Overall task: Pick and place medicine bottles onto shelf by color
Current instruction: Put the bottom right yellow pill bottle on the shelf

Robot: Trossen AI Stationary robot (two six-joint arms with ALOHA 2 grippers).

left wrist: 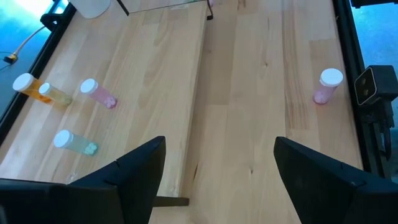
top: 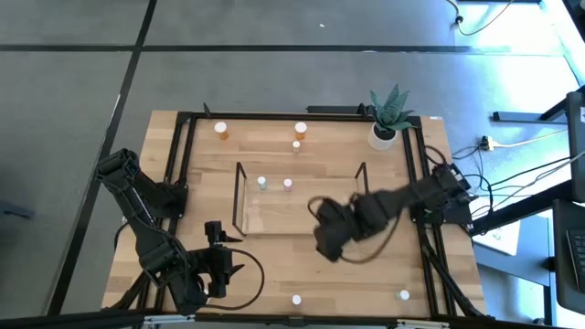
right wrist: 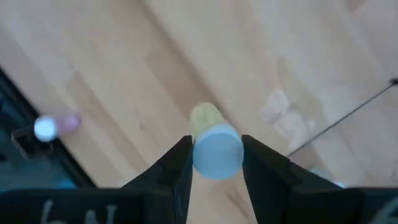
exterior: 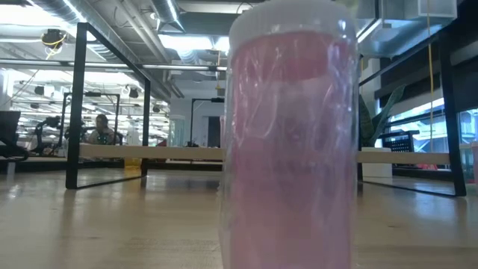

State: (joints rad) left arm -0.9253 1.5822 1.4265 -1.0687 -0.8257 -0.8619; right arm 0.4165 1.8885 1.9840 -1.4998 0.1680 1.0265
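**Right gripper carries a yellowish bottle at the shelf's front**

Right gripper [right wrist: 214,163] pinches a yellowish medicine bottle [right wrist: 214,144] by its cap, above the table near the wooden shelf [top: 239,196]. Two small bottles already stand on it. Left gripper [left wrist: 214,168] waits, spread. The narrow hold could let the bottle tilt or slip, or knock those bottles.

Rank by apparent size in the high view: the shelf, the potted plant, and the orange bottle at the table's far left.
1. shelf, by far the widest
2. potted plant
3. orange bottle, smallest

All rest on the same table, so camera distance hardly skews this.
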